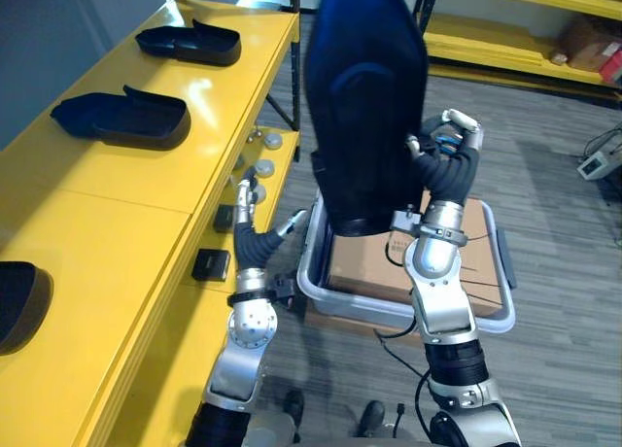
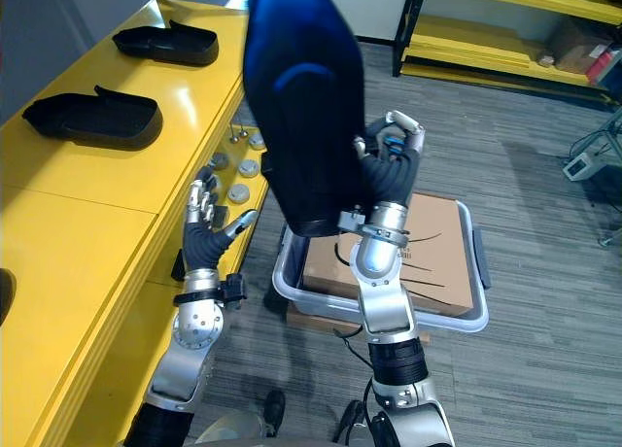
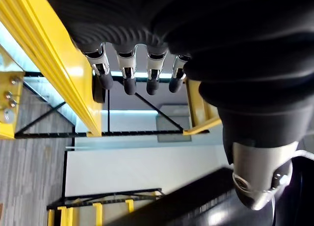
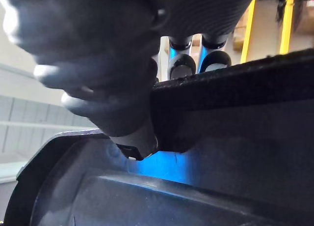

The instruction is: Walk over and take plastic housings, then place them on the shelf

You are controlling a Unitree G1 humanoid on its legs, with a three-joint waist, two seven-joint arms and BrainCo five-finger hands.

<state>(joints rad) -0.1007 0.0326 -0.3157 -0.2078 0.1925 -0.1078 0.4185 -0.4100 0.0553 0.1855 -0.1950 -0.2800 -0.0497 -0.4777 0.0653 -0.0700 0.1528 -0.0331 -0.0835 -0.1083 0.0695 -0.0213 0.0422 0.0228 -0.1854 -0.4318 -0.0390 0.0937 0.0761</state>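
Observation:
A large dark plastic housing [image 1: 364,107] is held upright in the air, in front of my chest. My right hand [image 1: 447,165] is shut on its right edge. In the right wrist view the fingers [image 4: 196,64] curl over the housing's rim [image 4: 230,93] and the thumb presses its inner face. My left hand [image 1: 248,209] is open with straight fingers [image 3: 127,76]. It holds nothing and hovers beside the front edge of the yellow shelf [image 1: 117,223]. Two more dark housings [image 1: 121,117] [image 1: 190,44] lie on the shelf top. A third [image 1: 19,301] shows partly at the left edge.
A grey bin [image 1: 321,296] with a cardboard box [image 1: 369,267] inside stands on the floor just below the held housing. Small black blocks [image 1: 211,264] and round silver parts [image 1: 262,165] lie on the lower shelf level. More yellow racking [image 1: 525,39] stands at the back right.

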